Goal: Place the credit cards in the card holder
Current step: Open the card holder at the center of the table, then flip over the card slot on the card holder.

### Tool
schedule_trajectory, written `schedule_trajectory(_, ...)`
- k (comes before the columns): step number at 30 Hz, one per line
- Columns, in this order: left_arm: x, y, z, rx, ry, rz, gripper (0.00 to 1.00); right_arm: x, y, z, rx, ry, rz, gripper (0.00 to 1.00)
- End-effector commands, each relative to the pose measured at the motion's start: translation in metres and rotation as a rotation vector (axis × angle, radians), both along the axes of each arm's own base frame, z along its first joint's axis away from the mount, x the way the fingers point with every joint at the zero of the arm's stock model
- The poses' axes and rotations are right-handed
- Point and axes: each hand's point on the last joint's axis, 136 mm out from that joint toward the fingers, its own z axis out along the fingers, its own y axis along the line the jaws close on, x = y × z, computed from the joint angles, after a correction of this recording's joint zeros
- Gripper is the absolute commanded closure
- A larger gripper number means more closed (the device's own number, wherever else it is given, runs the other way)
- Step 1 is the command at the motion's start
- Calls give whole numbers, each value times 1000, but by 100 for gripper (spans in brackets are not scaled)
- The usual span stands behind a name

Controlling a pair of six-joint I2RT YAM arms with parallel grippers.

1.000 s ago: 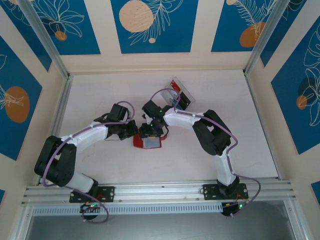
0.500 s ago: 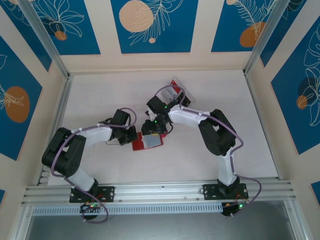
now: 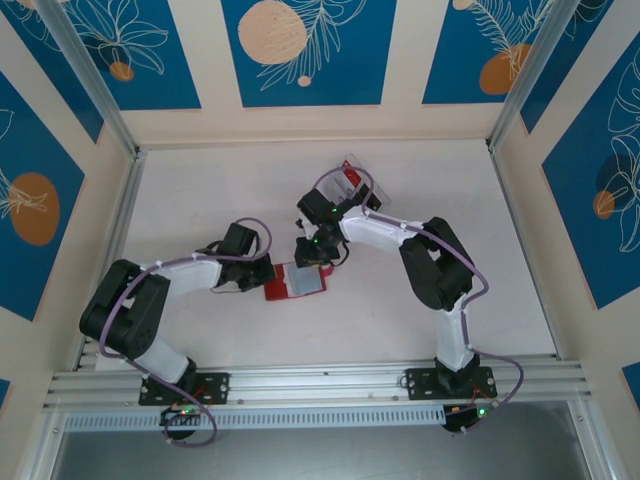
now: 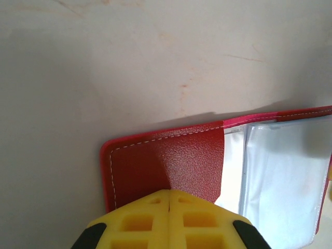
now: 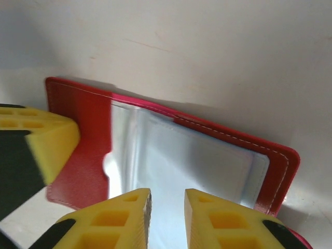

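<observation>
Nearest the bases, lying open on the table (image 3: 400,300) between the two arms: the card holder (image 3: 296,283), pale pockets facing up, red left flap under the left gripper (image 4: 169,199) with yellow fingers (image 4: 137,223) pressed flat together. Just beyond, poised over the pocket side with only a narrow gap between the jaws and nothing seen in that gap: the right gripper (image 5: 167,202). Farthest back, well apart from the card holder, resting in a clear tray (image 3: 378,192): the credit cards (image 3: 348,183), one red, one dark.
</observation>
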Motion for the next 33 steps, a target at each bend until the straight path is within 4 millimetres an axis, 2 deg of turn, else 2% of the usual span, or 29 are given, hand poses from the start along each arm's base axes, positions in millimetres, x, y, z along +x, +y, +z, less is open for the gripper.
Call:
schedule_trajectory(1, -24, 9, -24, 59, 88, -9, 100, -6, -5, -15, -68, 15, 16, 78)
schedule_trajectory(6, -24, 8, -25, 66, 87, -19, 100, -7, -14, -31, -129, 18, 5, 82)
schedule_trajectory(8, -24, 6, -26, 71, 86, -27, 100, -10, -13, -41, -123, 52, 5, 82)
schedule_trajectory(10, -25, 3, -28, 74, 87, -43, 100, -18, -3, -46, -76, 99, 17, 83)
schedule_trajectory(17, -27, -5, -26, 89, 79, -79, 100, -34, 32, -36, 152, 225, 23, 78)
schedule_trajectory(21, -25, -11, -20, 72, 60, -96, 100, -37, 41, -32, 227, 268, 14, 74)
schedule_trajectory(24, -22, -14, -10, 54, 29, -110, 100, -36, 43, -33, 283, 321, -8, 67)
schedule_trajectory(28, -22, -17, 1, 37, 0, -131, 93, -33, 43, -31, 340, 355, -40, 61)
schedule_trajectory(33, -27, -19, 21, 22, -88, -173, 78, -30, 39, -34, 313, 354, -62, 56)
